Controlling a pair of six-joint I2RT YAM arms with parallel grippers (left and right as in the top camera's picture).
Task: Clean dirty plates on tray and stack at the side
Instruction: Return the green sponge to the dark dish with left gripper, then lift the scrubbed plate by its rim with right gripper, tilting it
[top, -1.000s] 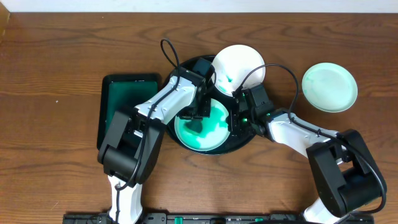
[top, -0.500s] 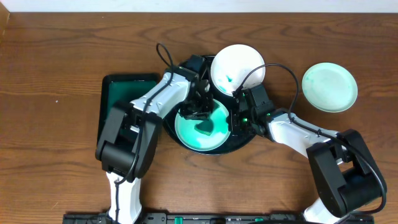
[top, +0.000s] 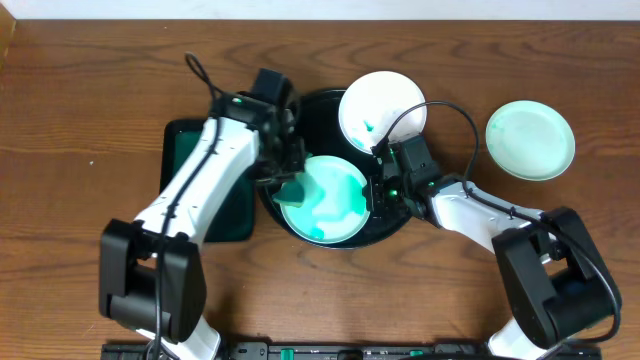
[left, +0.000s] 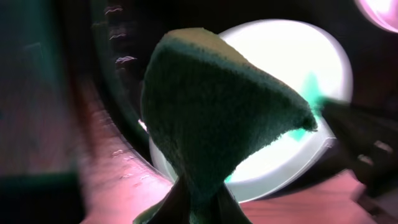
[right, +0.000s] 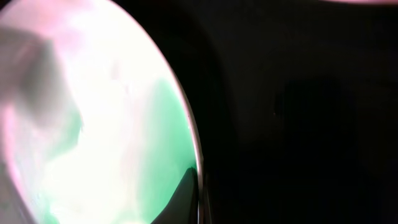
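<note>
The black round tray holds a mint plate with green smears. My left gripper is shut on a dark green sponge at that plate's left edge. In the left wrist view the sponge hangs in front of the plate, pinched by the fingers. My right gripper is shut on the plate's right rim; the right wrist view shows a finger against the rim of the plate. A white plate with a small green smear lies on the tray's far right rim. A second mint plate lies on the table at the right.
A dark green rectangular tray lies left of the black tray, partly under my left arm. The table is brown wood. The right arm's cable arcs over the white plate.
My left gripper has moved with the sponge from the plate's middle to its left edge, the arm swinging left. The smears look thinner. The right gripper and plate stay in place.
</note>
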